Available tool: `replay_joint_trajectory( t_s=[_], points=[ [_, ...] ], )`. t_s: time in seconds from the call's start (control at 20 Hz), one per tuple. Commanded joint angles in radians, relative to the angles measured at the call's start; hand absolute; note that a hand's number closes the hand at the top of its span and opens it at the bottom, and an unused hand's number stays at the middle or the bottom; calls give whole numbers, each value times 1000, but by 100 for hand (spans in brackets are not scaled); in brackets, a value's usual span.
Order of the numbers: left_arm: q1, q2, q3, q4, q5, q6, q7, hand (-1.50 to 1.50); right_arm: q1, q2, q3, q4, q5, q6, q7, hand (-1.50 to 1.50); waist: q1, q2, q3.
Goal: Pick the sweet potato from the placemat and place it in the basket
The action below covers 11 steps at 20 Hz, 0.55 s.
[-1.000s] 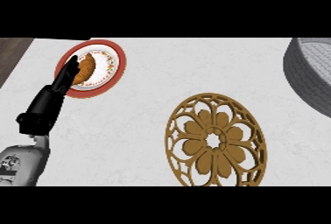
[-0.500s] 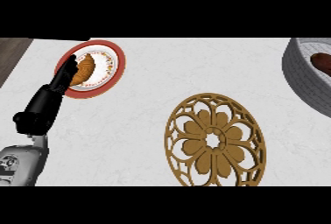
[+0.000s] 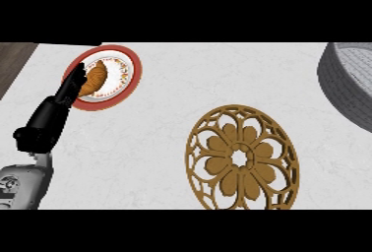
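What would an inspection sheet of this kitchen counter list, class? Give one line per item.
Surface: pale marble counter, with a dark wood strip at its upper left.
Job's things: round brown openwork placemat lies bare; grey basket at the right edge, partly cut off; no sweet potato seen.
Clutter: red-rimmed plate holding a croissant.
Hands: left hand lies over the plate's left rim, fingers straight, beside the croissant; right hand not in view.
Cables: nothing seen.
Surroundings: nothing seen.

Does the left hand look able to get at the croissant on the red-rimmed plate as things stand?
Probably yes: the left hand already lies over the plate's left rim beside the croissant, with nothing between them.
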Motion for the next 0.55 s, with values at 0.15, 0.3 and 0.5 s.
replay_joint_trajectory(
  t_s=[0.15, 0.3, 0.5],
  points=[
    [-10, -15, -9, 12, -9, 4, -16, 0, -50, -77, -187, 143, -168, -49, 155, -150, 3, 12, 2],
    [-47, -10, -2, 6, -15, 12, 12, 0, -50, -131, -231, 153, -213, -83, 219, -150, 2, 15, 4],
    [-32, -16, -1, -13, -1, 6, 17, 0, 20, -180, -284, 154, -268, -115, 219, -150, 5, 18, 8]
  ],
)
